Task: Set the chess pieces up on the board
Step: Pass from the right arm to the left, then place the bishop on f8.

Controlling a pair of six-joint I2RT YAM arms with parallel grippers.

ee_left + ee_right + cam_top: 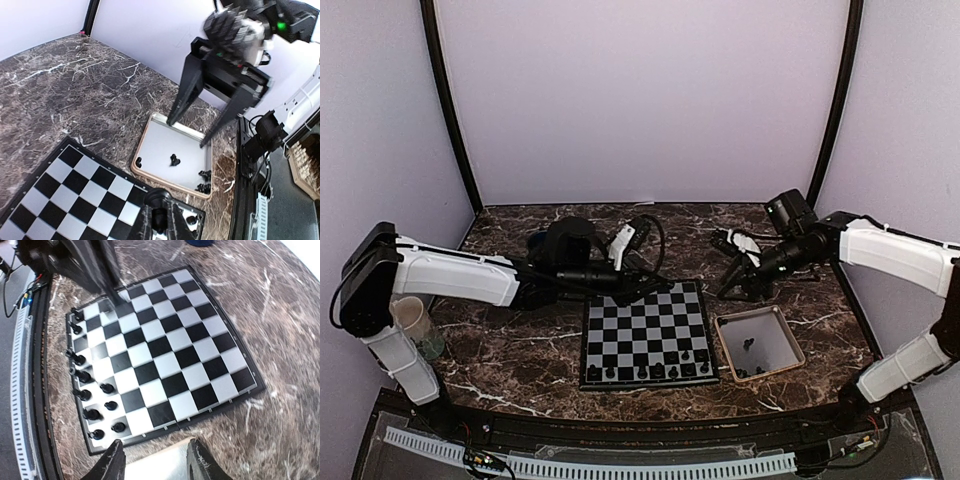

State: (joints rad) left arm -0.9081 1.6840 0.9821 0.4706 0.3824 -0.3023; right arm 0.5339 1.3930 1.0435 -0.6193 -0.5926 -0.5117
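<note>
Left gripper [159, 201] reaches in from 9 o'clock over the flat black-and-grey chessboard [642, 332], jaws nearly closed. There's a dark blob at the tips, and that's a chess piece, held between them. Along the board's 6 o'clock edge the tiny near-black chess pieces [84, 394] stand upright, long axis vertical, heads up. They're lined up like a back rank, with a few one row in. At 3 o'clock of the board, the tan-rimmed square tray [772, 340] holds the leftover pieces [174, 159], too small to read their lean. Right gripper [155, 447] hovers over that tray, fingers spread, nothing between them, poised, I'd say, to dip for the next one.
</note>
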